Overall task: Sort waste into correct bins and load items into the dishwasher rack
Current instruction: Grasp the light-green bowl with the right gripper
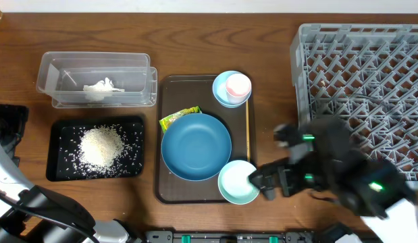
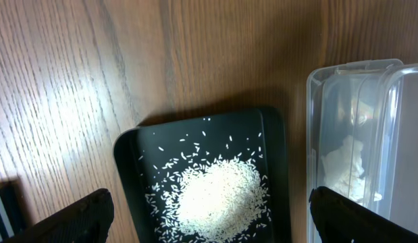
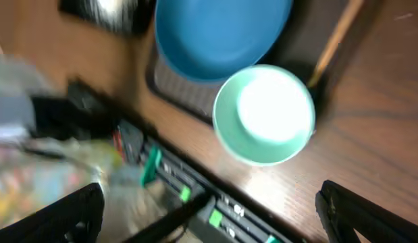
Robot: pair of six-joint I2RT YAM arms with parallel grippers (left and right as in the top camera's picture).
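I note the right fingers (image 3: 67,216) spread wide, holding nothing, beside the mint bowl (image 3: 265,115) at the serving tray's (image 1: 169,192) lower right corner. Left fingers (image 2: 84,214) stand apart over the black tray (image 2: 125,154) of rice (image 2: 222,196).

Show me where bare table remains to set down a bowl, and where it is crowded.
Free: the wood between the brown serving tray and the dishwasher rack, upper part; lower there the right tool hangs beside the mint bowl. Also the strip above the clear tub. Crowded: that tray; the gap between it and the black tray is narrow.
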